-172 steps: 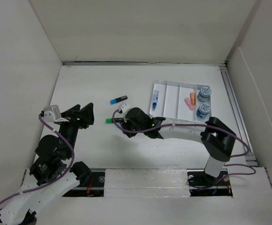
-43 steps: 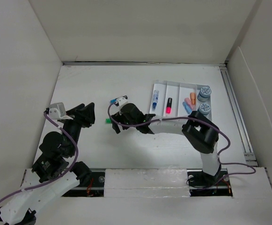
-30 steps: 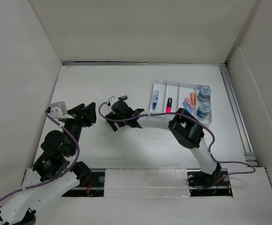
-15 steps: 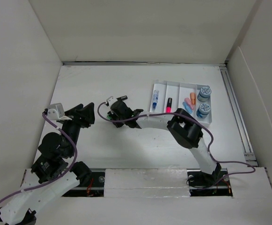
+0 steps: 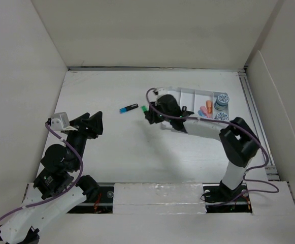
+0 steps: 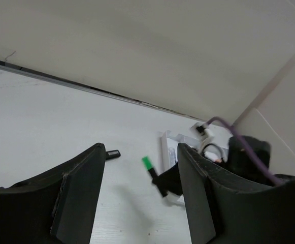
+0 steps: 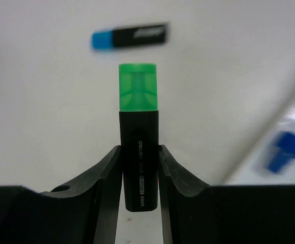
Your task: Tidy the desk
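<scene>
Green highlighter [image 7: 138, 145] is light, stiff and smooth, I think. Right pincer [image 7: 138, 157] squeezes its black body, above the white tabletop [image 5: 137, 157] toward the far edge, close beside the tray [image 5: 198, 90]. Left pincer [image 6: 139, 150] gapes wide, holding nothing.

surface [image 5: 117, 152]: plain matte white
green-capped highlighter [image 7: 138, 127]: black barrel, white lettering, translucent green cap
blue-capped highlighter [image 5: 128, 108]: black barrel, bright blue cap
tray [image 5: 193, 96]: white
jars [image 5: 221, 100]: blue-and-white patterned tops
right end effector [image 7: 138, 152]: black
left end effector [image 6: 139, 150]: black
cables [image 6: 218, 120]: purple
</scene>
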